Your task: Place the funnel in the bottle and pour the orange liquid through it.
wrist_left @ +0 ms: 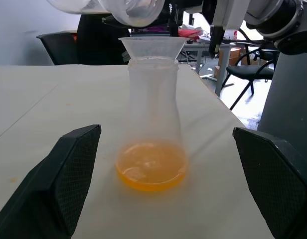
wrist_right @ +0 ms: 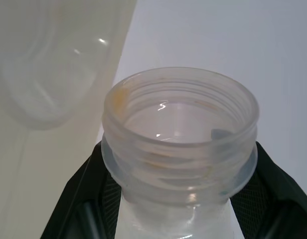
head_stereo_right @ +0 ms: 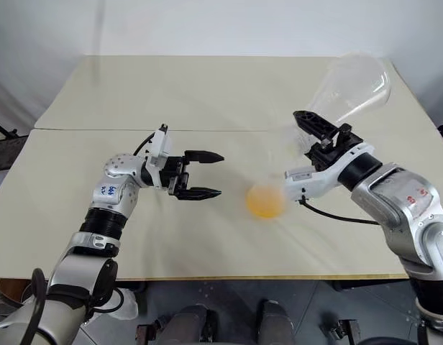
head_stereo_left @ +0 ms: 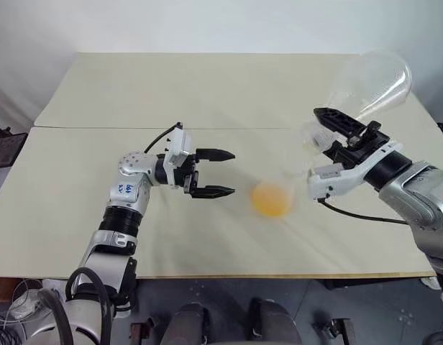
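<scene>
On the pale beige table [head_stereo_left: 171, 93] stands the clear, colourless conical flask with a wide round base [wrist_left: 152, 119], and the small clear plastic funnel [wrist_left: 153, 46] is already seated in its short neck. A shallow pool of bright yellow-orange translucent liquid [head_stereo_left: 271, 199] lies in the bottom of this flask. The right gripper [head_stereo_left: 335, 128] has its black fingers clenched around the neck of a second, near-identical clear flask [head_stereo_left: 376, 80], which is tipped far over with its base raised and its mouth hanging just above the funnel; this held flask looks drained apart from faint orange streaks on its threaded rim [wrist_right: 179, 130]. The left gripper [head_stereo_left: 220, 172] is poised level beside the standing flask, its fingers released and spread wide, apart from the glass. By the look of it the pour is in its last stage, or done. What seems called for next is to let any final drops fall, turn the emptied flask upright, carry it clear of the funnel without knocking it, and set it down on the table well apart from the filled one.
</scene>
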